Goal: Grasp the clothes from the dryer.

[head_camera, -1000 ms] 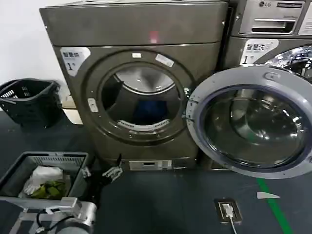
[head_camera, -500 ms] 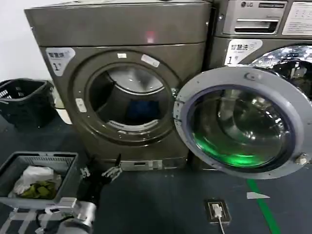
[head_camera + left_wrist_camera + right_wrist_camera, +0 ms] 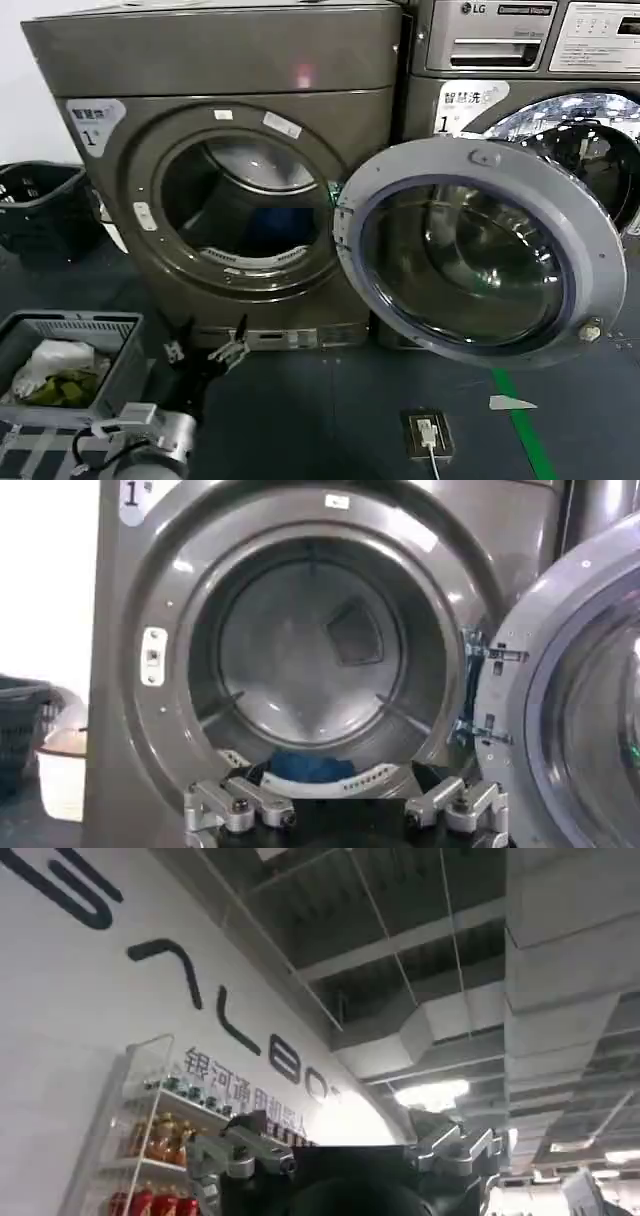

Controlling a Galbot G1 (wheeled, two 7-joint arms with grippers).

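The left end effector (image 3: pixel 205 352) hovers low over the dark floor (image 3: pixel 330 420), just in front of the dryer (image 3: pixel 215 150) and below its round opening, its fingers (image 3: pixel 235 805) spread apart with nothing between them. Beside that end effector, on the side away from the dryer's door, a grey bin (image 3: pixel 70 350) holds white and yellow-green fabric (image 3: pixel 50 372). On the floor below the door lies a small plate with a cable (image 3: pixel 427 435), next to a green floor stripe (image 3: pixel 520 425).

The dryer's door (image 3: pixel 480 250) hangs swung wide open on the hinge side of the opening, its glass facing outward. The porthole ring (image 3: pixel 320 640) frames the drum, and the clothes (image 3: pixel 308 767) lie as a small dark blue bundle on the drum floor, just behind the lower lip of the opening and well apart from the left end effector. A white "1" sticker (image 3: pixel 92 120) sits on the dryer's front corner.

A black basket (image 3: pixel 35 205) stands beside the dryer, and an LG machine (image 3: pixel 520 60) stands on the dryer's door side.

The right end effector (image 3: pixel 345 1153) points up toward a ceiling, its fingers spread and holding nothing.
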